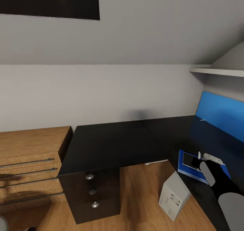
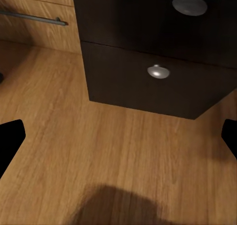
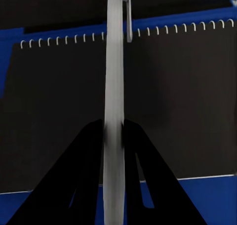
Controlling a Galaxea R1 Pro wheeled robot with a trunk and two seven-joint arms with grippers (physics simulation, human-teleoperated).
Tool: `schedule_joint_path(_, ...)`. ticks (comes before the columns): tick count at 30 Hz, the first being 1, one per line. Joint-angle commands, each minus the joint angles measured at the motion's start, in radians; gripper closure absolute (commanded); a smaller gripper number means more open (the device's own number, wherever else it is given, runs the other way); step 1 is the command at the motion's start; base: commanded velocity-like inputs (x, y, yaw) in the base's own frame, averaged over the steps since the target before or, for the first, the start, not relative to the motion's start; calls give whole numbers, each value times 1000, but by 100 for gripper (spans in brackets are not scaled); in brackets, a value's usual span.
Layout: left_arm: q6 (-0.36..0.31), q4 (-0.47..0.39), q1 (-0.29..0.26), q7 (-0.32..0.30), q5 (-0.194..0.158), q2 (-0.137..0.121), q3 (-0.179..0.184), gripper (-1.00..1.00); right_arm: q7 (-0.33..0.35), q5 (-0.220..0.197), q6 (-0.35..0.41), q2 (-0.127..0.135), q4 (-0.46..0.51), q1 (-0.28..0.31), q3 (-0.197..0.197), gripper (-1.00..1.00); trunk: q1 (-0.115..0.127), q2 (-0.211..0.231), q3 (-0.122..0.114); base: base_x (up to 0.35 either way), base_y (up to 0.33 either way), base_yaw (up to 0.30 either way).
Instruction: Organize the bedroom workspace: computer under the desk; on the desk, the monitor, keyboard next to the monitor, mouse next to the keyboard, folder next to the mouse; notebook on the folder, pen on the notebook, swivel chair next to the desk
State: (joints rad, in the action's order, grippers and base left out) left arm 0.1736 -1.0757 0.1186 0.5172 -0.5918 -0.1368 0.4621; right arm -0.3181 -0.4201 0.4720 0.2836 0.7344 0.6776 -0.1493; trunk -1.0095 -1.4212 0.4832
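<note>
Blue folder (image 1: 184, 168) near the desk (image 1: 115, 143) edge; right hand (image 3: 114, 151) pinches pen (image 3: 114, 86) above notebook (image 3: 59, 101).

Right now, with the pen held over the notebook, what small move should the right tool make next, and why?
Probably lower and release: the right tool is shut on the pen over the notebook, which already lies on the folder.

Head view: high up, looking forward and down at the black worktop (image 1: 112, 143), its drawers (image 1: 90, 193) and the wall. Left wrist view: low, close to the wood floor (image 2: 98, 151), facing those same knobbed drawers. Right wrist view: very near, straight down on the notebook (image 3: 59, 111) and blue folder (image 3: 29, 205), also seen far right from the head.
</note>
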Motion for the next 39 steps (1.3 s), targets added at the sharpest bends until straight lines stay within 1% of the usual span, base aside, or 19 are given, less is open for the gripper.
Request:
schedule_joint_path(1, 7, -1, -1, 4, -11, -1, 4, -100, -6, -10, 2, 0, 2, 0, 0, 100, -4, -8, 4, 0, 0, 0)
schedule_joint_path(15, 7, -1, 0, 4, -9, -1, 4, -100, -6, -5, 1, -1, 2, 0, 1, 100, -58, -106, 48, 0, 0, 0)
schedule_joint_path(24, 8, -1, -1, 4, -7, -1, 3, -100, -6, -5, 1, -1, 2, 0, 2, 100, -58, -106, 48, 0, 0, 0)
schedule_joint_path(25, 8, -1, -1, 4, -7, -1, 3, -100, -6, -5, 2, -1, 2, 0, 2, -100, -58, -106, 48, 0, 0, 0)
schedule_joint_path(39, 9, -1, 0, 3, -6, -1, 2, -100, -4, -5, 2, -1, 3, 0, 1, -100, -58, -106, 48, 0, 0, 0)
